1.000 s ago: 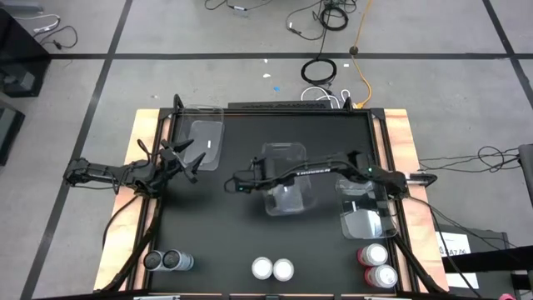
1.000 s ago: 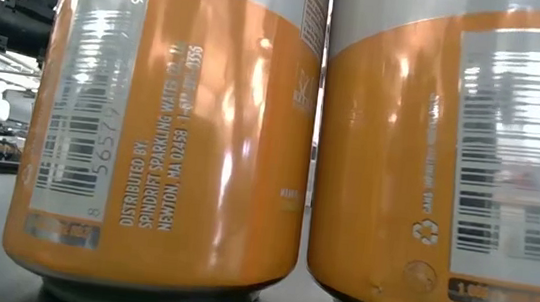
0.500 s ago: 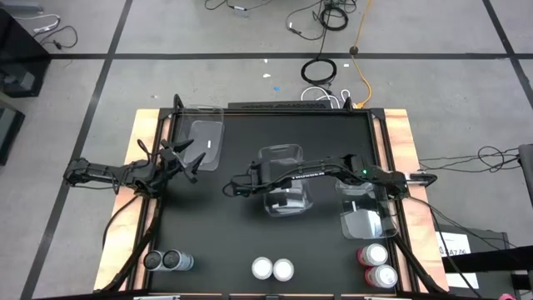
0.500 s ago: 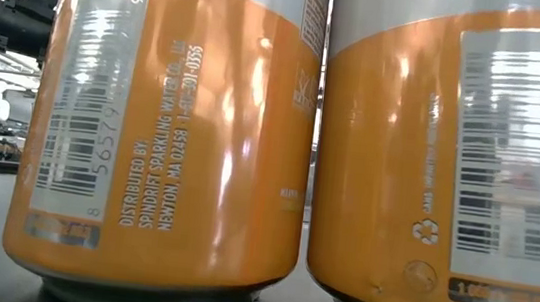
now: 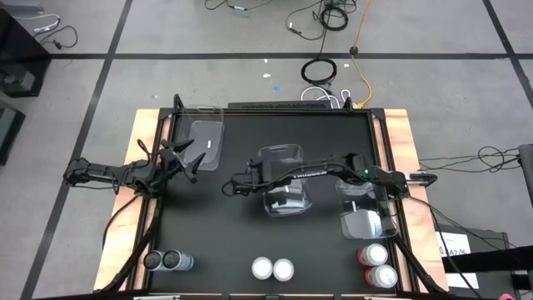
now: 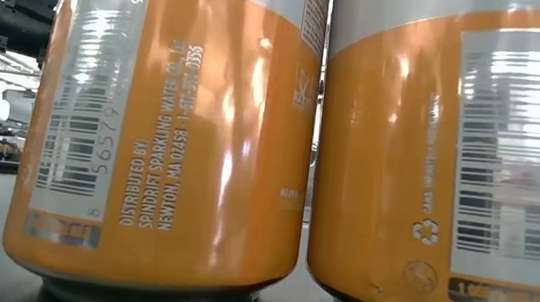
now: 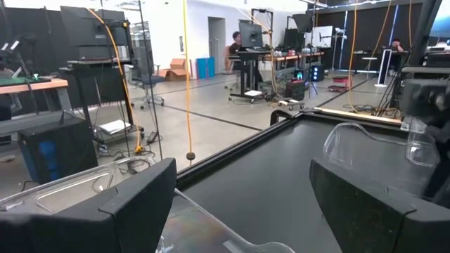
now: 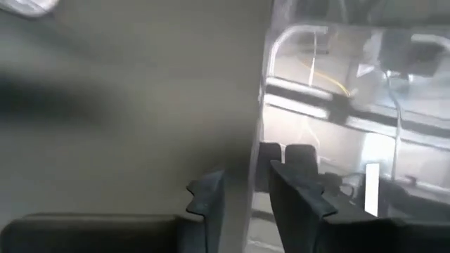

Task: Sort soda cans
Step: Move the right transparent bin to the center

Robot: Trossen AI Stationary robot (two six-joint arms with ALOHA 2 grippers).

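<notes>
Left gripper (image 5: 190, 161) at left edge, fingers spread; right gripper (image 5: 229, 188) mid-table, fingers nearly closed.

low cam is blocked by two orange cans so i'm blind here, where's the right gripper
observer: the right gripper is mid-table, opening at the left wall of the middle bin.
operator: and the left one
observer: the left gripper is open, beside the left bin.
operator: any cans in a bin
observer: none. the dark cans, orange cans and red cans stand in pairs along the front edge.
</notes>
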